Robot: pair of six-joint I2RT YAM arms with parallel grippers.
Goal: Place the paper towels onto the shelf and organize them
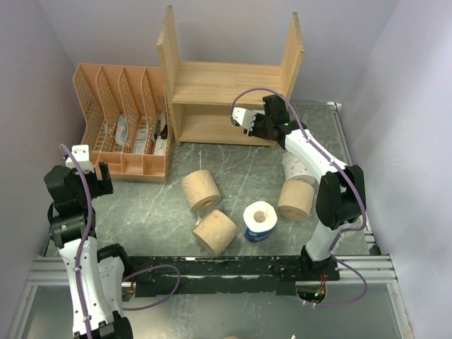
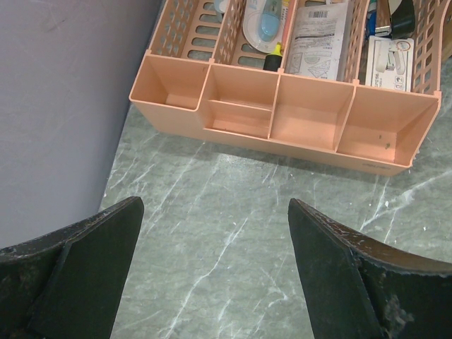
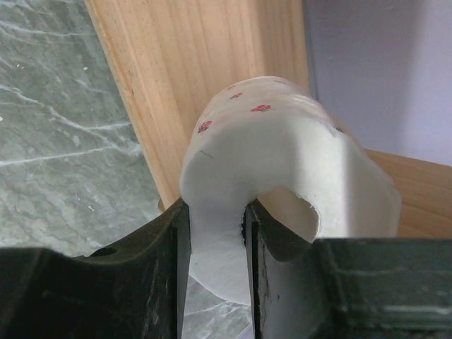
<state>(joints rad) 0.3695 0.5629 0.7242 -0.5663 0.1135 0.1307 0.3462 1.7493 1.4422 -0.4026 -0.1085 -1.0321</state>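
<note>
At far left the left arm (image 1: 70,233) stands at the near-left corner of the bench (image 1: 155,205). The left jaws are spread wide above the marbled top, gripping nothing, and face the low front bins of the orange organizer (image 1: 123,120). The organizer sits along the left wall, with papers and small packets in its slots. Just beside it, at the back of the bench, stands the wooden shelf (image 1: 226,85), two tiers between tall side panels. Five rolls lie loose on the bench in front of it. A tan roll (image 1: 201,189) is near the middle, with a second tan roll (image 1: 215,231) just nearer the arms. A blue-wrapped roll (image 1: 260,220) stands on end beside that one, with a third tan roll (image 1: 295,199) to its right. A white roll (image 1: 293,166) is partly hidden behind the right arm (image 1: 332,198). That arm is stretched to the front of the shelf's lower tier, near its right end. There the right jaws are clamped on the wall of a sixth roll (image 3: 282,141), white with small red print. One finger is inside its core and one outside, and the roll is squeezed out of round. It sits up against the shelf's wood; whether it rests on the tier cannot be told.
</note>
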